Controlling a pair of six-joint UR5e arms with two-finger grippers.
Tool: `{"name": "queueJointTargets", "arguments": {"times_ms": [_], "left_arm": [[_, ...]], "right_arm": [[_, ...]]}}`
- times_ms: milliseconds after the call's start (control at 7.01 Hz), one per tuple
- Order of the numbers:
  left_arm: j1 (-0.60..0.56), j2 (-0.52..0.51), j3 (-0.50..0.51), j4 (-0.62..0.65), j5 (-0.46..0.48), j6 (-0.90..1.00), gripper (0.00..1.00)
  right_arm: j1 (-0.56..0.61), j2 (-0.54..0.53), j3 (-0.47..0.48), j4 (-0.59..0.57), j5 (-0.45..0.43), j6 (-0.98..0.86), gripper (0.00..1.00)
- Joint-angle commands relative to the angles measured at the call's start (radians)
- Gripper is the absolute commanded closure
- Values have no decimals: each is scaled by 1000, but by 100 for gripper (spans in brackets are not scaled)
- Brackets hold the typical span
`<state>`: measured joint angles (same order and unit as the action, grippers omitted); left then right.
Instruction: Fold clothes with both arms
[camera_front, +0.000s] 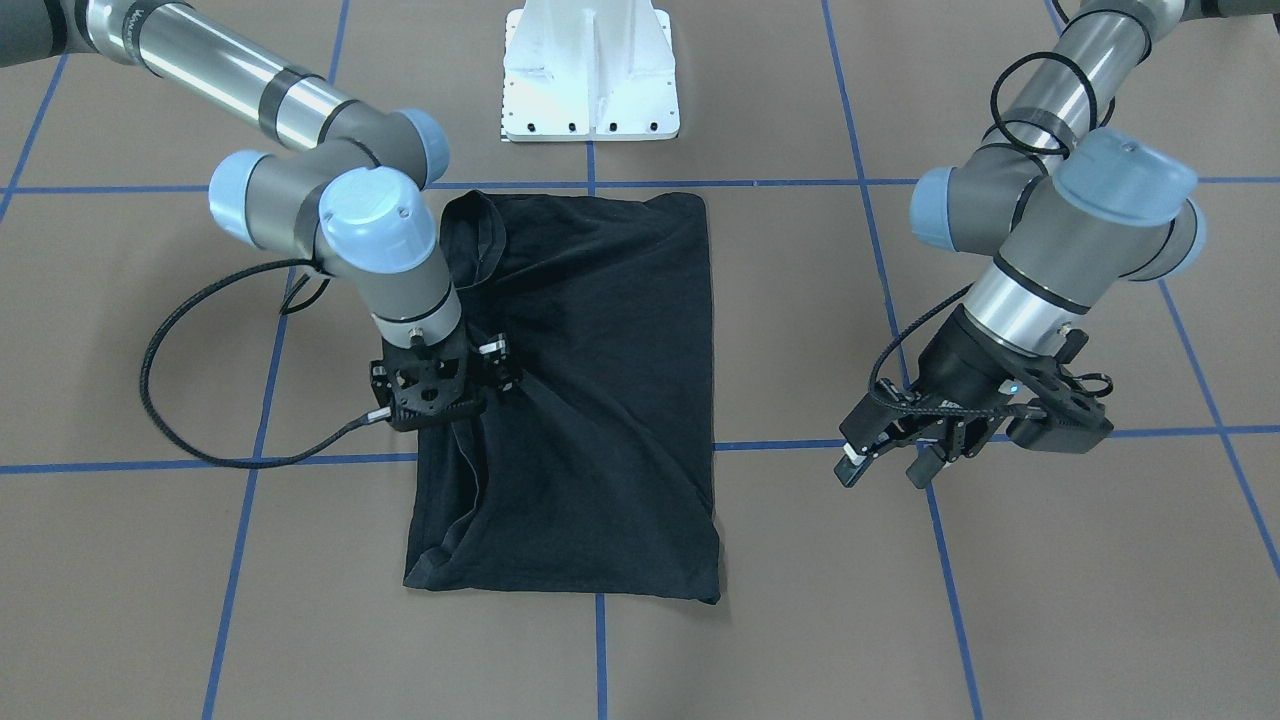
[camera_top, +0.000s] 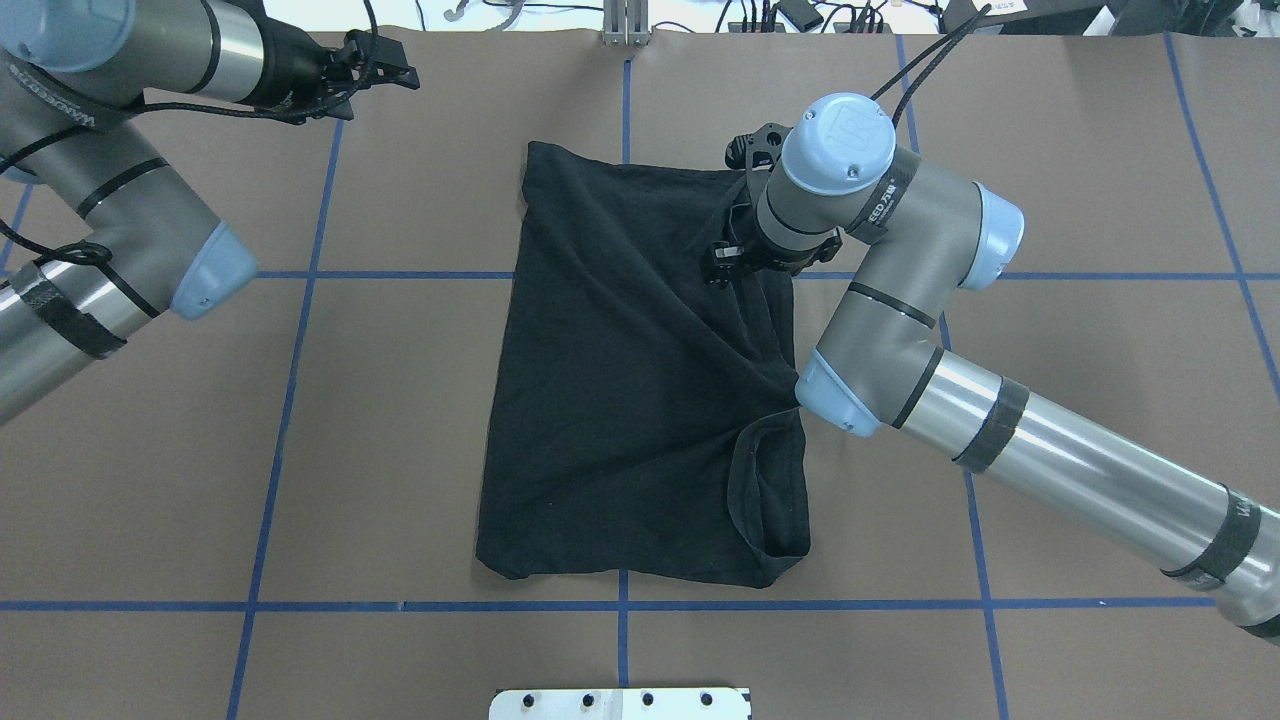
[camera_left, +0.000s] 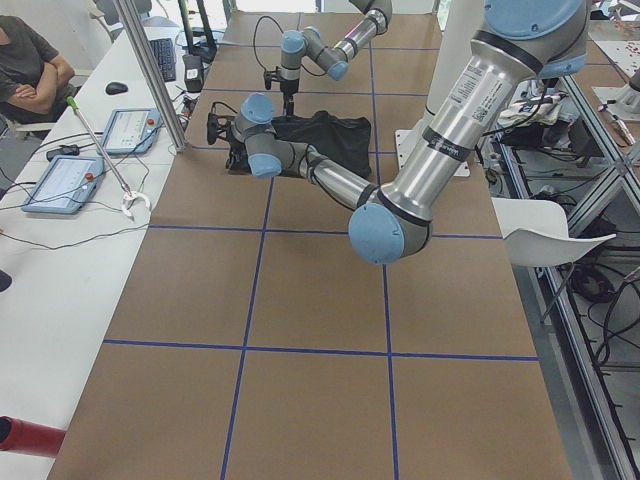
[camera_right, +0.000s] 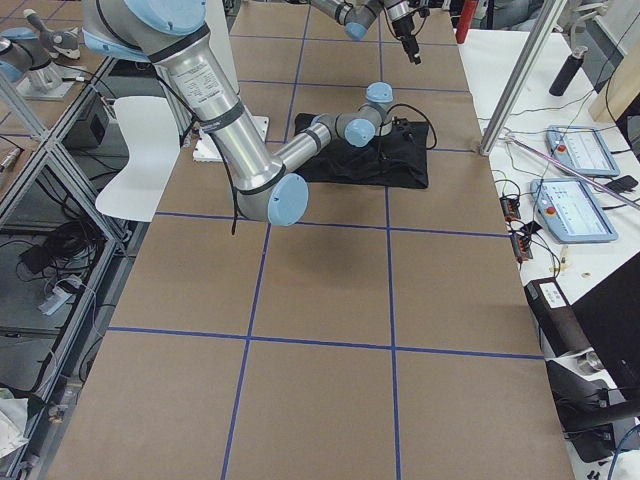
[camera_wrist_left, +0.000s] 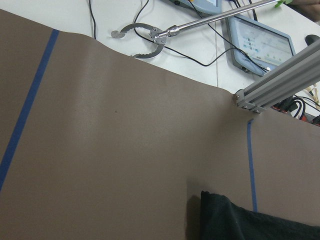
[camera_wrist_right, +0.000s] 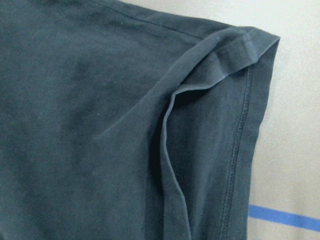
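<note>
The black short-sleeved T-shirt (camera_front: 600, 350) lay in the middle of the brown surface (camera_front: 800, 600), already gathered into a rough rectangle with no chest print showing. Its long axis ran straight away from the robot, one short end near the base and the other toward the far side.

The right arm's black two-finger claw (camera_front: 465, 410) hovered above the shirt's right-hand long edge, a little past the middle toward the far end. Its fingertips were hidden under the wrist. Creases in the cloth ran in toward it and a ridge of fabric rose to meet it, but it was still open, not yet closed on that edge. The right wrist view showed only a hemmed fold of dark cloth close up.

The left arm's black two-finger claw (camera_front: 885, 468) hung above bare surface, well apart from the shirt's left long edge. Its fingers were spread wide and held nothing. Its wrist camera caught just a corner of the cloth.

The right arm was therefore the nearer one. Any fold would most likely carry its edge across the long axis toward the robot's left, where the left claw would need to close the gap first.
</note>
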<state>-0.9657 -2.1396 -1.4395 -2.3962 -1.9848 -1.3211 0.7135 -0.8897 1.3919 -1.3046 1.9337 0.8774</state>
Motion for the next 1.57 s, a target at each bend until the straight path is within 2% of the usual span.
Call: {"name": "queueJointTargets", "arguments": {"times_ms": [0,285,571,713,856,1141,1426], "left_arm": [[-2,1,-18,0,1,-1,0],[-4,3,-19,0,1,-1,1],[-5,3,-19,0,1,0,0],[-5,3,-19,0,0,-1,1],[-5,3,-25,0,0,-1,1],[-7,3,-27,0,0,0,1],[-16,3,-27,0,-2,-1,1]], "right_arm": [[44,12,-51,46,30,-32,28],[53,43,-161,225,48,-40,31],[53,72,-192,245,57,-34,34],[52,72,-195,243,67,-34,43],[52,74,-205,243,70,-34,56],[43,72,-208,242,84,-34,64],[41,74,-212,242,84,-34,93]]}}
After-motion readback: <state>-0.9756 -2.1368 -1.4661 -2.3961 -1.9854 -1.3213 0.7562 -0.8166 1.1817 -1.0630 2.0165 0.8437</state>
